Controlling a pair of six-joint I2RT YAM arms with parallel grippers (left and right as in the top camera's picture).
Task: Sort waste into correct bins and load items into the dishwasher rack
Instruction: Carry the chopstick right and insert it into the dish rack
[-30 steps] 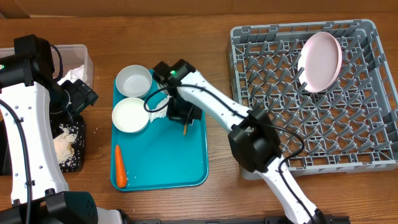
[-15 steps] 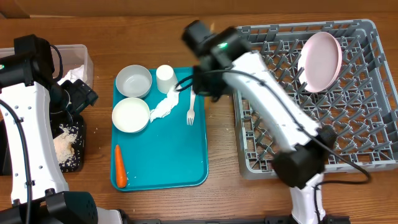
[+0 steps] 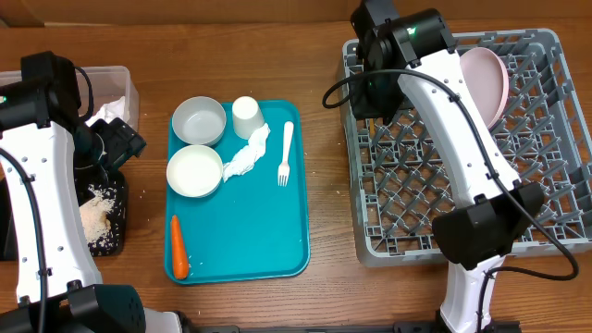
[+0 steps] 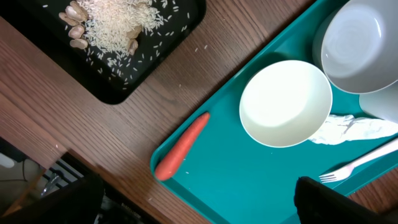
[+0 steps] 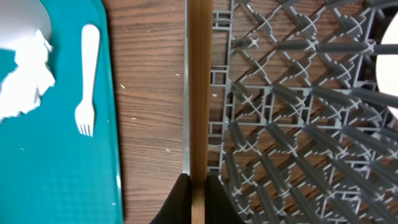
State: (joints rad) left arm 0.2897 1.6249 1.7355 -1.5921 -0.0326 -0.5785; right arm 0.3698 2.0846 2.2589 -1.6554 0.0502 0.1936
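The dishwasher rack's left edge is showing right under the right gripper (image 5: 198,185), which is pinching shut on the thin wooden stick (image 5: 199,93), its long axis running straight out ahead of the jaws alongside the left rim of the big grey lattice dishwasher rack (image 5: 286,124). Both bins, the clear plastic tub (image 3: 129,74) and the shallow black tray (image 4: 177,22), are sitting well off to its left past the flat teal tray (image 5: 62,180), nearer the left gripper (image 4: 193,202), which is hanging wide apart and empty, but I'm guessing the stick is about to be let go right here at the rack. Only the wrist view is showing the grip; overhead the arm is hiding it.
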